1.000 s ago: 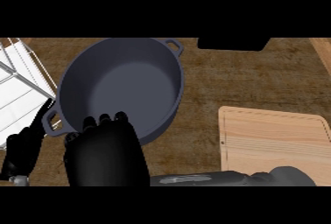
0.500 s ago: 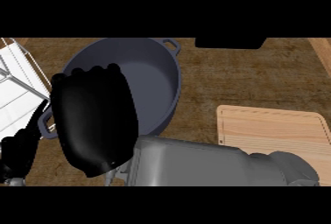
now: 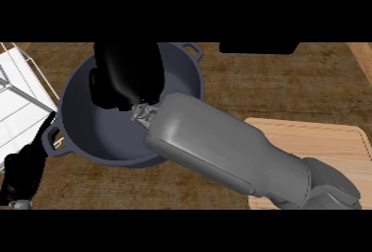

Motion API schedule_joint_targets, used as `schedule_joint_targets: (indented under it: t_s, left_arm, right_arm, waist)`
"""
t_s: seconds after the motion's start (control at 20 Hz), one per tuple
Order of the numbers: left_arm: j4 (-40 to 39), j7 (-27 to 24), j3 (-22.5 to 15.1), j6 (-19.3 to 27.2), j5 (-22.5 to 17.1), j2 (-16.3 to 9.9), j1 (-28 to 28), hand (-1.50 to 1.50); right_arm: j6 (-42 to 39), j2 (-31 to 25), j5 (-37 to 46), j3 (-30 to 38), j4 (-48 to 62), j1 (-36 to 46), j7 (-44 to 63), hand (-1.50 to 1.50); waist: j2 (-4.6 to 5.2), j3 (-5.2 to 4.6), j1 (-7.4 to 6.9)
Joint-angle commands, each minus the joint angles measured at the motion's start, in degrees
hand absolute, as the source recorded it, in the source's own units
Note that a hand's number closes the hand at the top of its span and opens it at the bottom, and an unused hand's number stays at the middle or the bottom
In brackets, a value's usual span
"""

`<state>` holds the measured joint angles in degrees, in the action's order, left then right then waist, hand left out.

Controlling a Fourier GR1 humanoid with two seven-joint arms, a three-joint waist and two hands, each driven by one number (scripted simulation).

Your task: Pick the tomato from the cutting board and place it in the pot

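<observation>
A kitchen is shown. A dark, two-handled pot (image 3: 116, 142) is set on a brown wood-grain desk (image 3: 291, 83), and a pale wooden cutting board (image 3: 320, 142) is laid near it at the right. A white wire rack (image 3: 22, 98) is seen at the left edge, just beside the pot. A black object (image 3: 258, 47) at the top edge cannot be identified.

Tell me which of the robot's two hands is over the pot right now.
The right hand: it reaches across on its grey forearm and hangs above the pot. The left hand sits by the view's lower left edge, outside the pot's rim.
</observation>
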<state>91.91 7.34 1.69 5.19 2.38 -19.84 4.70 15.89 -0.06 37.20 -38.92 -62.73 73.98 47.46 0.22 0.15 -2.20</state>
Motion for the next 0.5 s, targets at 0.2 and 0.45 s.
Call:
schedule_joint_targets:
  t_s: [0.2,0.45]
  left_arm:
    - [-2.03,-0.08,-0.49,-0.03,1.38,1.09,-2.83,0.0]
    - [-0.81,-0.08,-0.99,-0.87,1.32,1.16,-3.22,0.0]
  right_arm:
    - [5.69,0.06,-4.3,2.37,20.74,2.79,-15.55,1.5]
    - [6.41,0.06,-6.24,4.35,32.25,5.48,-23.18,1.5]
  waist:
    - [0.65,-0.26,-0.56]
    - [1.28,-0.27,-2.19]
